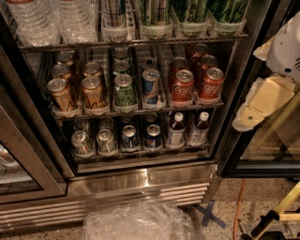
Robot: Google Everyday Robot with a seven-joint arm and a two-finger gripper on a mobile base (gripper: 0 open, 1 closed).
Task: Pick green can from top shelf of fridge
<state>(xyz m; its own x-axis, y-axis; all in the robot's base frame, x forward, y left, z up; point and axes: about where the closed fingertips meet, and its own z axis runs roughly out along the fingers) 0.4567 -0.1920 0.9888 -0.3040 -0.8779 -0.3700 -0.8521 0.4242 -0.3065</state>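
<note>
Fridge: large drinks cooler with a stainless steel frame (140,180) and dark interior, door open, racks facing the camera; it fills most of the view
Top shelf: metal wire rack with a steel front rail (140,41) along the upper edge of the view; white plastic lane trays sit in a row behind the rail
Gripper: cream-and-white gripper (260,105) at the right edge, outside the cabinet and in front of the right-hand door frame; it hangs at about the height of the middle rack of short soda cans (124,91), so below the top shelf; whether it is open or closed I cannot tell
Green can: tall slim pale green can with dark streaks (227,9), upright in the rightmost lane of the top shelf, just behind the rail (only its lower body shows; the lid is cut off above); a like can stands in the lane to its left
Key relation: the can lies up and to the left of the gripper and deeper into the cabinet; its long axis is vertical, so I judge a level approach from the front, gripping its sides, is called for; the rail in front and the close neighbour are the likely snags
</note>
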